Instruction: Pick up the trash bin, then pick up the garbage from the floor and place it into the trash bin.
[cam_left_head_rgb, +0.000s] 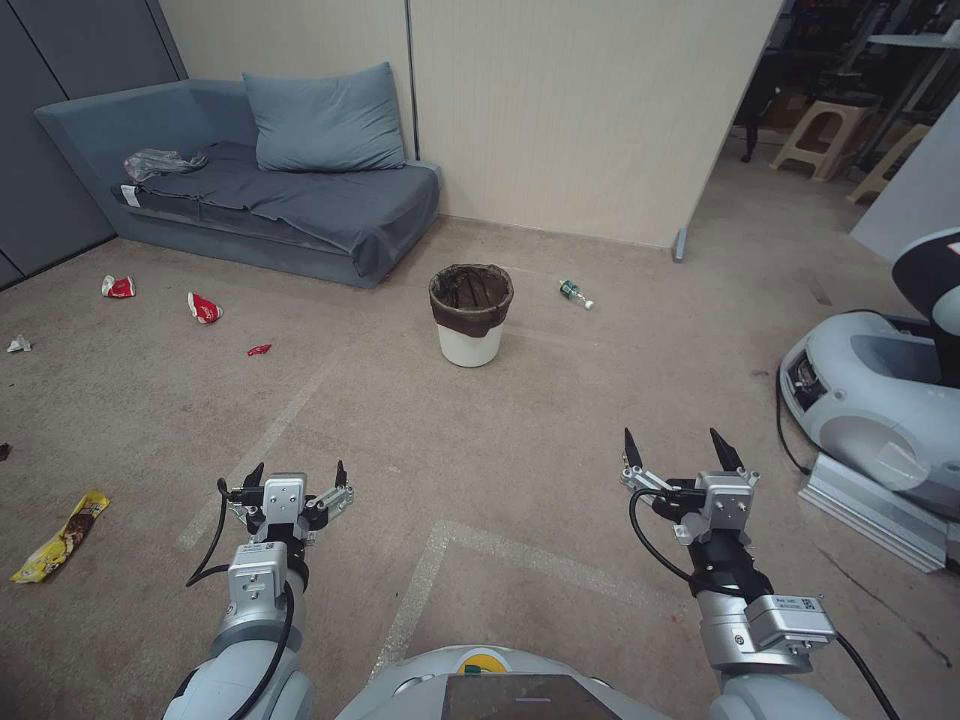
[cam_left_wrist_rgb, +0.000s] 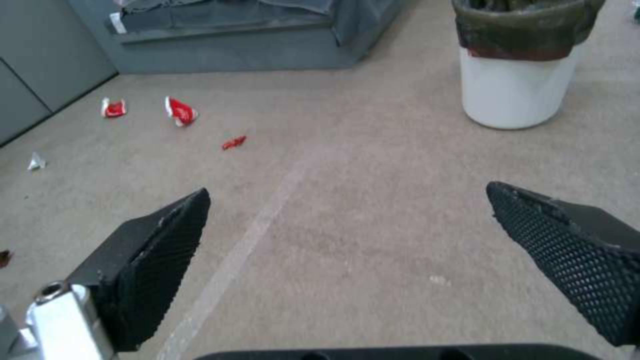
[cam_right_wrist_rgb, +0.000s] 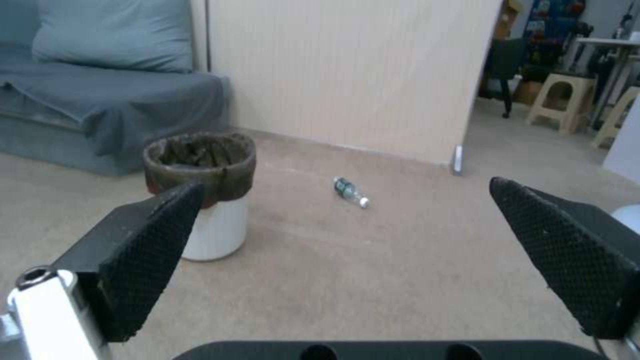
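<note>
My left gripper has its fingers spread wide and holds nothing, and my right gripper is the same, released and empty; both hang low in front of me above the floor. The trash bin stands upright ahead, between the two grippers' lines and well apart from them, its dark liner bag folded over the rim. I judge the step in hand is to reach the bin, so I must first come closer; I would close on the rim and wall with one gripper, taking care that the fingers pinch the plastic wall and not only the loose bag, which may slip. The bin looks light, so a push could tip it. The garbage lies spread out: a bottle on the floor just to the right of the bin, two red-and-white packets and a small red scrap to the left near the sofa, a white scrap at the floor's left edge, and a yellow wrapper near my left arm. The floor is beige carpet with pale tape lines. Behind stand a wall panel, stools, and another robot's base at the right.
</note>
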